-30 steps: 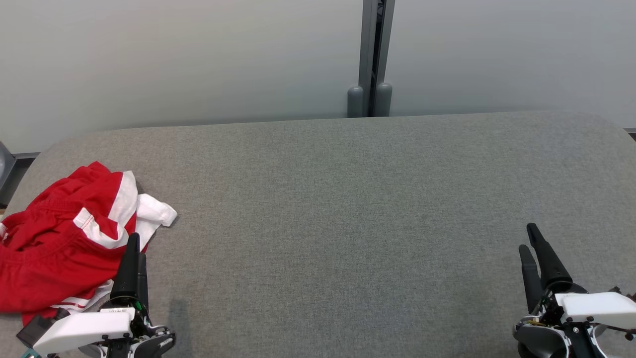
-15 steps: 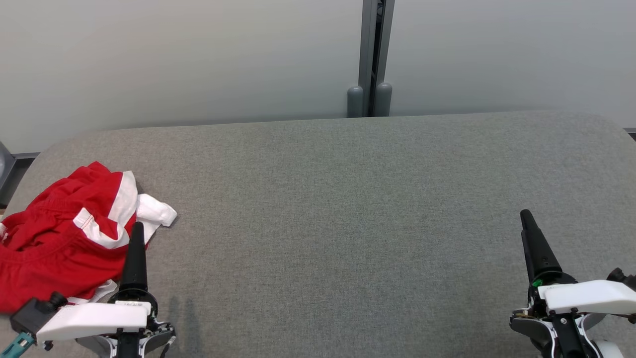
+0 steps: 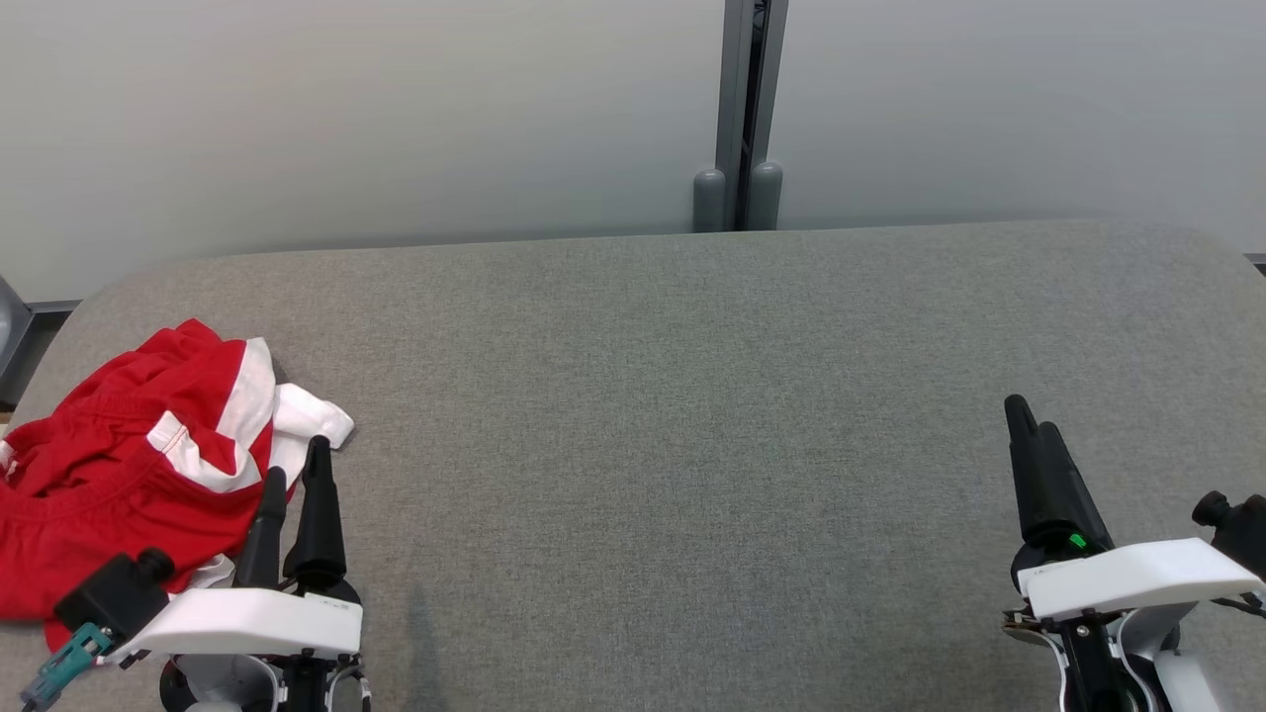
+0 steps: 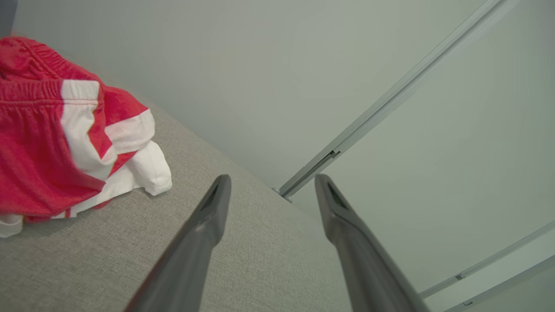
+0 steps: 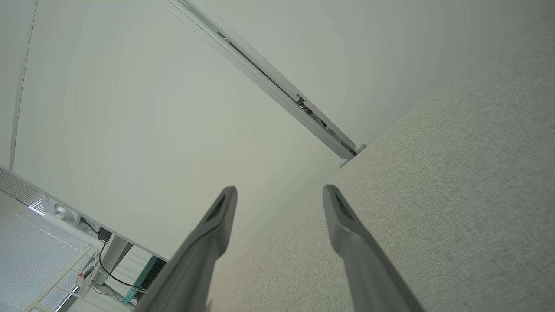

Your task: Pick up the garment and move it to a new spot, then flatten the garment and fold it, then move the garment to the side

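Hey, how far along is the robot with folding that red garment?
Nothing looks done: the garment lies crumpled at the left end of the table, ungripped. In hand: the left gripper, open, sits beside it, seemingly lining up a grasp; the right gripper is open over bare table. Left: pick up, move, flatten, fold, set aside.

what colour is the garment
Red with white panels and trim, clearest in the left wrist view: garment.

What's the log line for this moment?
stage: pre-grasp | garment: crumpled, left end of table, not gripped | left gripper: open, empty, beside garment | right gripper: open, empty, above table's right side
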Controlling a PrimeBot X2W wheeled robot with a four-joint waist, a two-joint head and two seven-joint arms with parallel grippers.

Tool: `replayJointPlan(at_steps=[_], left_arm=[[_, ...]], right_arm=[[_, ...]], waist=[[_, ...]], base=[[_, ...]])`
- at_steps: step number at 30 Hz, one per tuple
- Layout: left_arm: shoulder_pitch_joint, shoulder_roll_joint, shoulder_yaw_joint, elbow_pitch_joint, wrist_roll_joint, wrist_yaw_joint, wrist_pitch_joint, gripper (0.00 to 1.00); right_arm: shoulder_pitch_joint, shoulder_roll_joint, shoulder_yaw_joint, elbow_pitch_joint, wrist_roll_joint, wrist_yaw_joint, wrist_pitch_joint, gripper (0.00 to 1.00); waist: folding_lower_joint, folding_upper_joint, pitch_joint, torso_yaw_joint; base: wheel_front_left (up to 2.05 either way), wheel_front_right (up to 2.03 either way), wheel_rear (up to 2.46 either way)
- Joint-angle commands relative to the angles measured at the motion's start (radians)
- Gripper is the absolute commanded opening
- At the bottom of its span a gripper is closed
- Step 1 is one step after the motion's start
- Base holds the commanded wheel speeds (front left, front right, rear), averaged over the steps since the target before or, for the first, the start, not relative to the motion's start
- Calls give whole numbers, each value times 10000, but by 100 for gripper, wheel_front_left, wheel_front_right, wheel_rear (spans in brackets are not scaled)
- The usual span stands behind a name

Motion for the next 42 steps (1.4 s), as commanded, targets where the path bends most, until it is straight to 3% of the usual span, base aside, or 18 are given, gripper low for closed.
replayJointPlan(at_steps=[1,16,42], left_arm=[[-215,78,-32,-166,337,55,-72,100],[-145,123,-340,54,2847,457,-522,100],[-161,135,-577,-157,5289,694,-1139,100]], right_arm=[[-282,-96,46,-182,-340,44,-95,100],[-347,-116,109,162,-3287,49,-546,100],[-592,-121,508,520,-5772,53,-1178,100]], waist=[[0,-1,3,1],[0,-1,-14,32],[0,-1,-19,78]], base=[[0,0,0],[0,0,0],[0,0,0]])
